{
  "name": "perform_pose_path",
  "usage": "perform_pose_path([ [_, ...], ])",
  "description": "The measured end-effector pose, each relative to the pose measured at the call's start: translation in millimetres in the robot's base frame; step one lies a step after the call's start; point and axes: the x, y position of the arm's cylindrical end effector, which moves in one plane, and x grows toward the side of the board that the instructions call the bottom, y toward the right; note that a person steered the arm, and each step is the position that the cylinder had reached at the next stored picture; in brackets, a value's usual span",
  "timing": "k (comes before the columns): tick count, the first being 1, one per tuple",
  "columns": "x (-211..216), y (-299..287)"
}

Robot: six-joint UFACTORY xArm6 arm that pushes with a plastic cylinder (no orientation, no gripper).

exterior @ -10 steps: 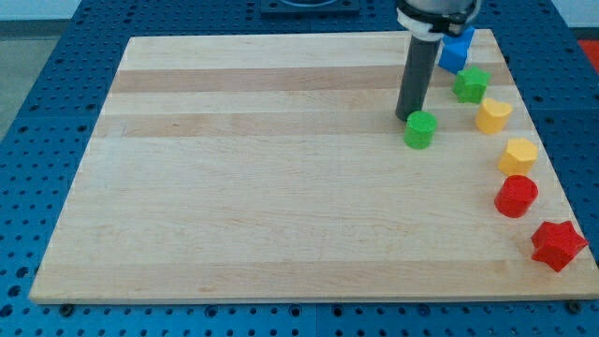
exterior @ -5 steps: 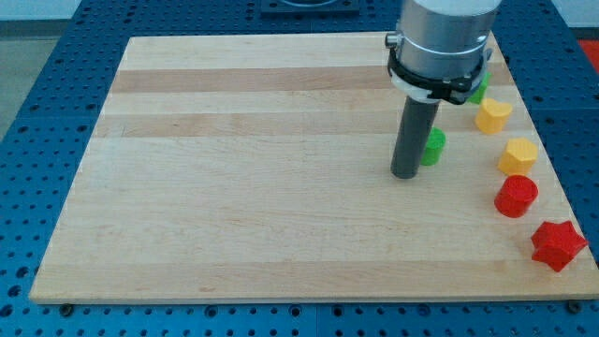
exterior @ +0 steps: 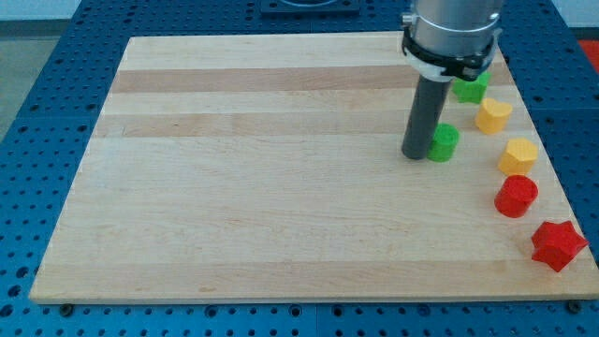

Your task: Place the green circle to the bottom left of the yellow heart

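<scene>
The green circle [exterior: 445,142] sits on the wooden board [exterior: 234,187] toward the view's right. My tip [exterior: 416,154] stands touching its left side. The yellow heart [exterior: 493,115] lies up and to the right of the green circle, with a gap between them. The rod and the arm's end hide part of the green circle's left edge.
A green star [exterior: 471,88] lies above the yellow heart, partly hidden by the arm. A yellow hexagon [exterior: 518,155], a red cylinder [exterior: 516,197] and a red star [exterior: 559,245] run down the board's right edge.
My tip went from above the green circle down to its left side, then moved right, pushing the circle rightward toward the yellow heart. The blue block is now hidden behind the arm.
</scene>
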Motion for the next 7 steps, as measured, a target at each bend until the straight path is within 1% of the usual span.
perform_pose_path([
  [4,-9,61],
  [7,-9,55],
])
